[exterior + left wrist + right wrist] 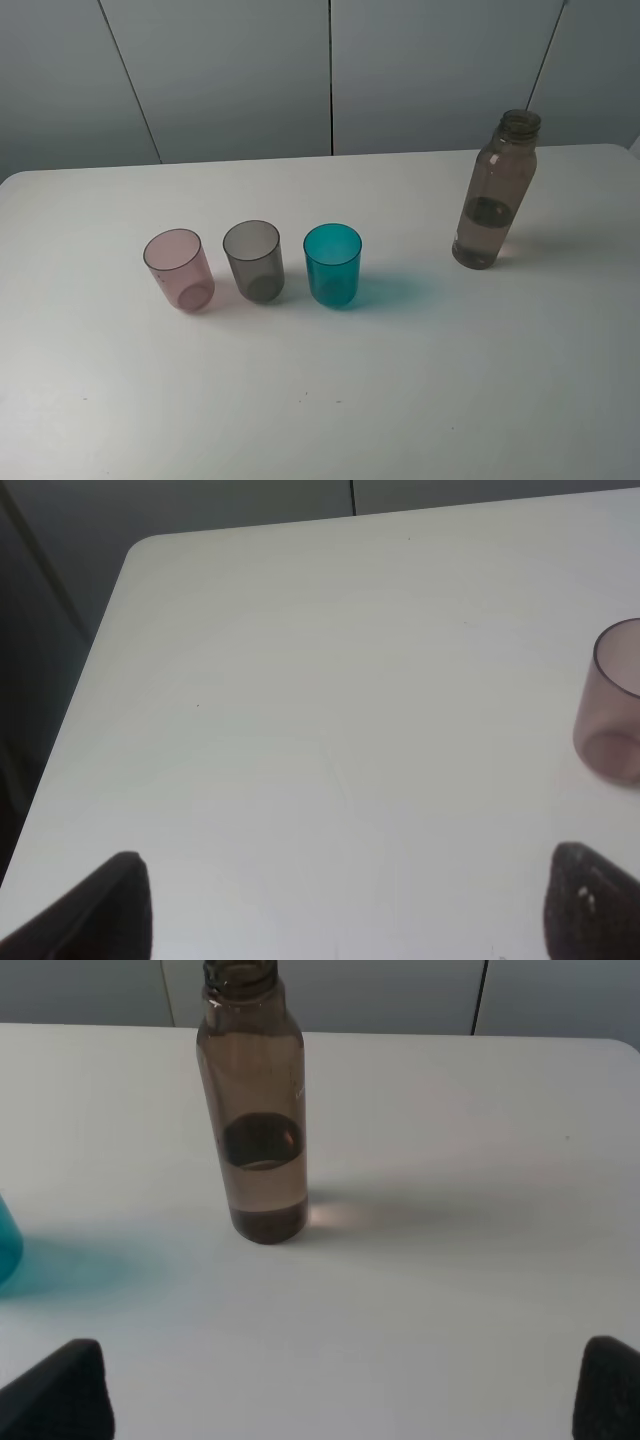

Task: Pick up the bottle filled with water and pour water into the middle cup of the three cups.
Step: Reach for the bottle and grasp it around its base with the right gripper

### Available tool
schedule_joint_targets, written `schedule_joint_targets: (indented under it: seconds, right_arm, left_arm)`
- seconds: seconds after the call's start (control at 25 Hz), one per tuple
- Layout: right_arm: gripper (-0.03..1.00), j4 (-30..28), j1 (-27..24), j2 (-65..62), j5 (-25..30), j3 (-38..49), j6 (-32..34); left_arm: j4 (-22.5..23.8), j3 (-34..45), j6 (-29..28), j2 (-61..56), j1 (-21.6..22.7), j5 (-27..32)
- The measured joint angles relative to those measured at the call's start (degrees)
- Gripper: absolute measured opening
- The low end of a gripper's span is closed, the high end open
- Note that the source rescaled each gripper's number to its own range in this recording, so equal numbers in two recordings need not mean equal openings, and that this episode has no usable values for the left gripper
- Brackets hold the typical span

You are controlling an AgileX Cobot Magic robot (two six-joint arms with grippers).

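Note:
The smoky brown-grey bottle (494, 190) stands upright and uncapped on the right of the white table, partly filled with water; it also shows in the right wrist view (252, 1110). Three cups stand in a row at the left centre: pink (178, 270), smoky grey middle cup (254, 261) and teal (333, 264). Neither arm shows in the exterior view. My left gripper (350, 905) is open and empty, with the pink cup (612, 702) ahead of it to one side. My right gripper (345, 1395) is open and empty, short of the bottle.
The white table (400, 380) ends at a rounded far left corner (140, 550). A grey panelled wall (330, 70) stands behind it. The teal cup's edge and its blue shadow (8, 1250) show in the right wrist view.

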Motion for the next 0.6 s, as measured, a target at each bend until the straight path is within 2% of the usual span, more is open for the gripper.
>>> schedule_joint_targets:
  seconds: [0.6]
  right_arm:
    - [1.00, -0.1, 0.0, 3.1, -0.9, -0.4, 1.7]
  left_arm:
    - [0.0, 0.0, 0.0, 0.0, 0.0, 0.0]
